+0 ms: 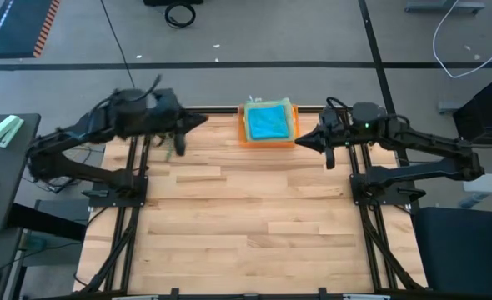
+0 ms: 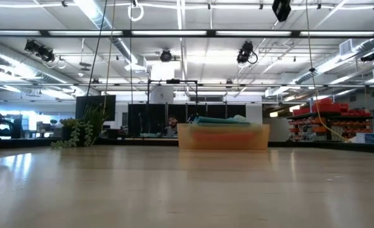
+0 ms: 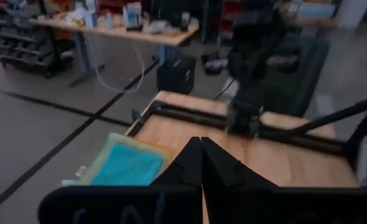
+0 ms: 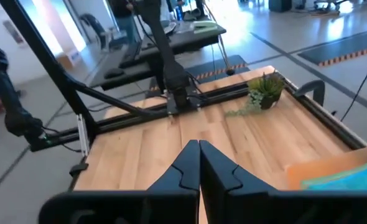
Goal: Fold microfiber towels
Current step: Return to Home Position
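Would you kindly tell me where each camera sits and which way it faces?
High: above the table, looking straight down; both arms show, left gripper and right gripper flanking the orange bin.
Low: at tabletop height, facing the bin across the wood; no arm shows.
Left wrist: on the left arm, facing the right arm past its shut fingers.
Right wrist: on the right arm, facing the left arm and a plant past shut fingers.
Shared: all see the teal towel topping the bin.
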Tool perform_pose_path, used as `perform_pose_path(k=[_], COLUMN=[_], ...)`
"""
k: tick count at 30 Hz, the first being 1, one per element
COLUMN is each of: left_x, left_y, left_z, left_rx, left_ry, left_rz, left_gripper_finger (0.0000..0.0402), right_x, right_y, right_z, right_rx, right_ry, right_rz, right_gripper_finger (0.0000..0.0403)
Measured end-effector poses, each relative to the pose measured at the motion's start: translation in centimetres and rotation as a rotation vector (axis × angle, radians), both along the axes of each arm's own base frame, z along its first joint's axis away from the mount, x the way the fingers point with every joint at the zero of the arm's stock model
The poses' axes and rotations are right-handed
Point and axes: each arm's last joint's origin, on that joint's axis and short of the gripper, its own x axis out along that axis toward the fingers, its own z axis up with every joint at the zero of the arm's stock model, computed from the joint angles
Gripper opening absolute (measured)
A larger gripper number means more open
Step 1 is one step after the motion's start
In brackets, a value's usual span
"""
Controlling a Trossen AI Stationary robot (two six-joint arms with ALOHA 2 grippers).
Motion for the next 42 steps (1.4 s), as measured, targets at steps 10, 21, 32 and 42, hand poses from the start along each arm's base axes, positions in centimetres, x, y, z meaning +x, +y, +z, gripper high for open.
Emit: perform_pose_path(k=[10, 21, 32, 42], left_x=[-8.6, -11.6, -12.8, -11.7], left_y=[-2.4, -2.8, -3.0, -2.9], left_z=[-7.6, -15.0, -20.6, -23.1], left_rx=[-0.081, -0.187, -0.285, -0.348], left_ry=[-0.220, -0.322, -0.498, -0.442], left_rz=[-0.037, -0.032, -0.057, -0.078], left_gripper_finger=[0.0004, 0.0005, 0.0010, 0.0009], right_x=[-2.7, -5.2, -6.0, -5.8], right_y=[1.0, 1.4, 1.6, 1.6], right_z=[-5.8, -11.0, -14.5, -17.6], right_rx=[0.080, 0.140, 0.206, 0.270], right_ry=[-0.071, -0.134, -0.220, -0.249], right_rz=[0.007, -0.091, -0.091, -0.093], right_gripper_finger=[0.0006, 0.0006, 0.0005, 0.0005])
